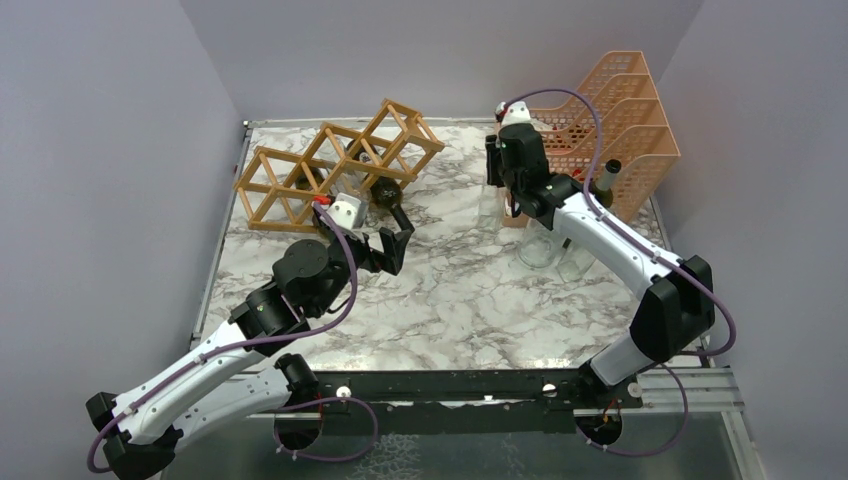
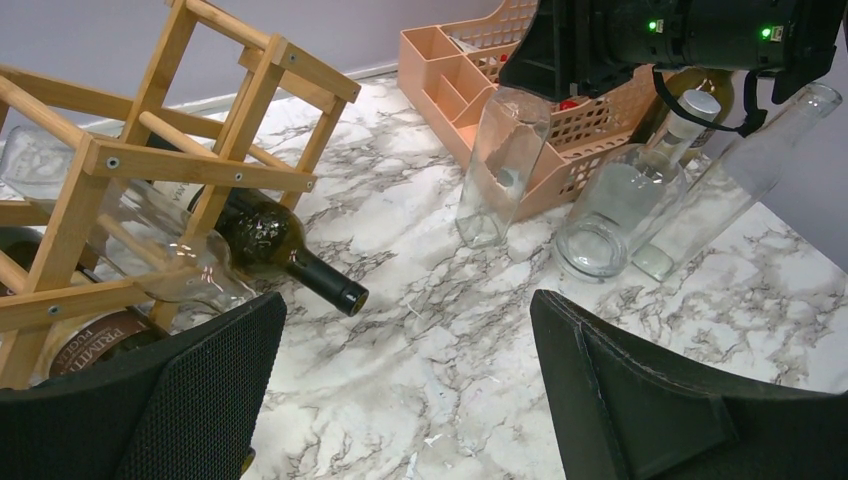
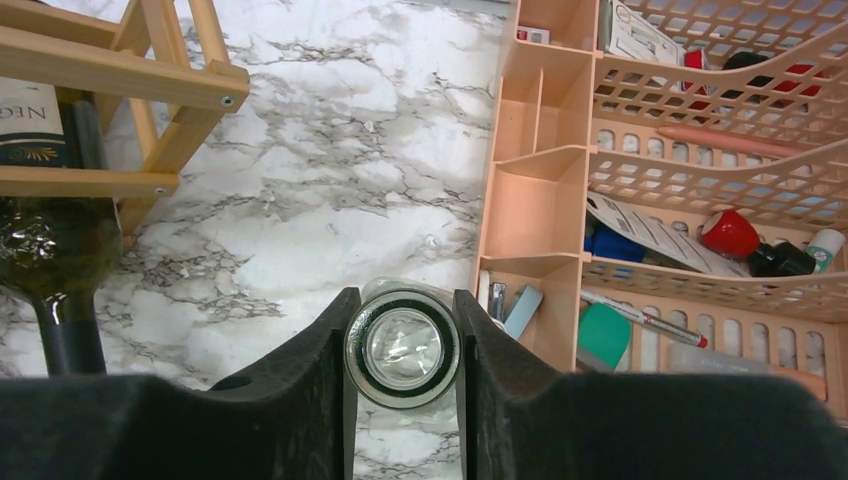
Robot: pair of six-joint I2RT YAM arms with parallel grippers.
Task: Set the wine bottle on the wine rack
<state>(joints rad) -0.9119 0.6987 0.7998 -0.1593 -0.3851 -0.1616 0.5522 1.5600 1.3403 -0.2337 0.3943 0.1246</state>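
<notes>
Wine bottle [image 3: 402, 352], a clear glass one, is being clamped at its mouth by the right gripper [image 3: 402, 312]. The two black fingers [image 3: 300, 400] are pressing against opposite sides of the round rim, as the right wrist view is showing from straight above. In the left wrist view the bottle is standing upright under that gripper, with its base seemingly resting on the marble table [image 1: 450, 300]. It is sitting just beside the front corner of the peach mesh organiser [image 1: 625, 120], well apart from the wine rack [image 1: 330, 165].

Two more clear bottles [image 2: 615, 210] are leaning next to it, against the organiser and on the side away from the rack. One is wearing a white cap. Pens, papers and small coloured items are lying in the organiser's trays.

Across the table, the left gripper [image 2: 400, 390] is hanging with its jaws spread wide and nothing between them. Its mesh-padded fingers [image 2: 200, 400] are framing the bottom of its own camera view. It is hovering high over the marble, near the front of the rack.

The rack itself, a lattice of light wooden sticks, is sitting toward the back left of the table. A dark green bottle [image 2: 270, 240] is lying in one lower cell, with its neck poking out toward the open marble. A clear bottle and a labelled bottle are lying in neighbouring cells.
</notes>
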